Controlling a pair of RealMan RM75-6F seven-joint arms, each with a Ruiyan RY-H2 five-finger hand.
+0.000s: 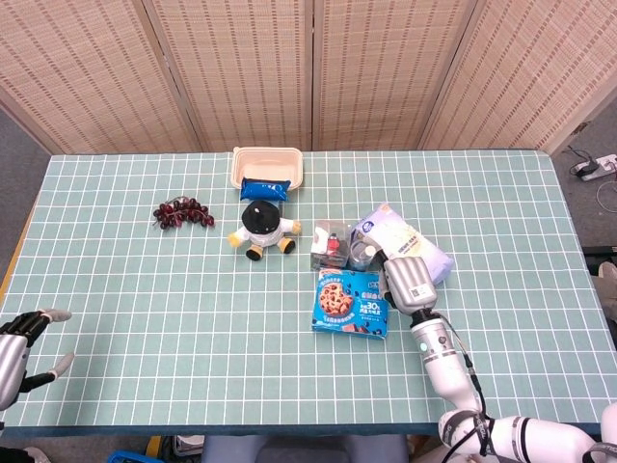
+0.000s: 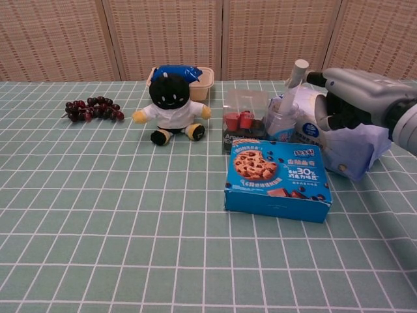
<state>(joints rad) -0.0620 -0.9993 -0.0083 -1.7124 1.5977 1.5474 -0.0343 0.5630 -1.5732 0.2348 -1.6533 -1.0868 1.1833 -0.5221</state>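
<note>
We see our right hand [image 2: 355,98] up above the table [image 1: 145,289], over the white and purple bag [image 2: 352,147]; its fingers are curled in and dark underneath, and one finger sticks out to the left; that finger tip sits over the small clear jar [image 2: 281,122]; we cannot tell if it touches the jar, or if this hand holds anything.

In the head view the right hand [image 1: 410,280] sits just beside the blue cookie box [image 1: 351,301] and half over the bag [image 1: 405,236].

The jar stands between the bag and a clear box with red things inside [image 2: 243,117]; the blue cookie box [image 2: 279,179] lies flat in front of all three, close to them.

Our left hand [image 1: 24,342] is far away at the left edge of the table; its fingers are spread apart and it holds nothing.

A black and white doll [image 2: 171,104] sits further left; behind it is a tan tray [image 1: 268,164] with a blue packet [image 1: 265,188] in it; a bunch of dark grapes [image 2: 91,109] lies well apart to the left.
</note>
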